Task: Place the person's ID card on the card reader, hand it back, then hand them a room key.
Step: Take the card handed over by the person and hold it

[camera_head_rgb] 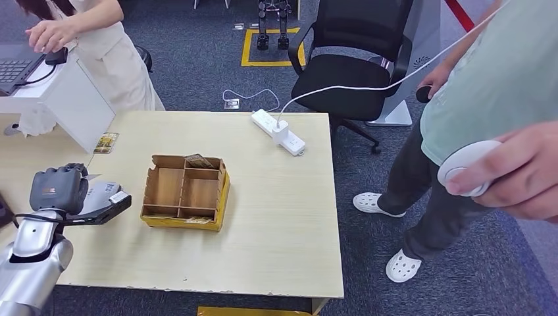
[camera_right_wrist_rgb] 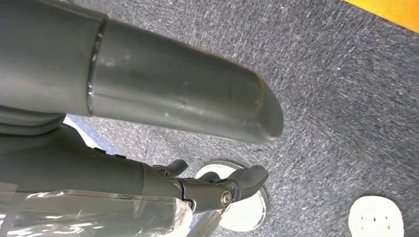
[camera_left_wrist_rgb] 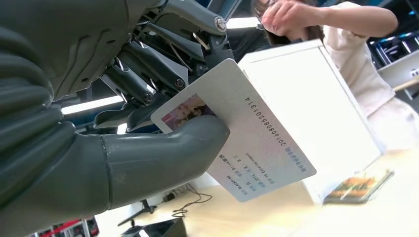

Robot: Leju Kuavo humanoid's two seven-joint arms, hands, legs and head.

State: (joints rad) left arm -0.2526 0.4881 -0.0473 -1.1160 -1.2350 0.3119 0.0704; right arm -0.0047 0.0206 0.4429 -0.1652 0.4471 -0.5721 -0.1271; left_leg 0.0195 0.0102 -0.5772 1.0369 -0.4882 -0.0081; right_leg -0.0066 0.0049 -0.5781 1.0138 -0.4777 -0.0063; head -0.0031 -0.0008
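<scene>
1. We see the left hand raised over the left end of the desk, to the left of the cardboard organizer box, with its silver forearm coming up from the near desk edge.
2. In the left wrist view the left hand holds the ID card: the thick thumb presses one face near the photo corner and the darker fingers close on the other face. Most of the card sticks out past the hand, tilted, with its printed side facing the camera.
3. In the head view the ID card stands roughly upright in the hand above the desk, its free end toward the box.
4. The right hand hangs over the grey carpet with nothing in it; its thumb is straight and its dark fingers are apart from it.
5. The box is split into compartments; the far one holds a small brownish item we cannot identify, and the others look bare.
6. Left of the box, beyond the hand, stands a white stand, with a small patterned card lying just beside its base.
7. A white power strip lies beyond the box, near the far desk edge.
8. A person in light clothing stands behind the stand; another person stands right of the desk, holding a white round device.
</scene>
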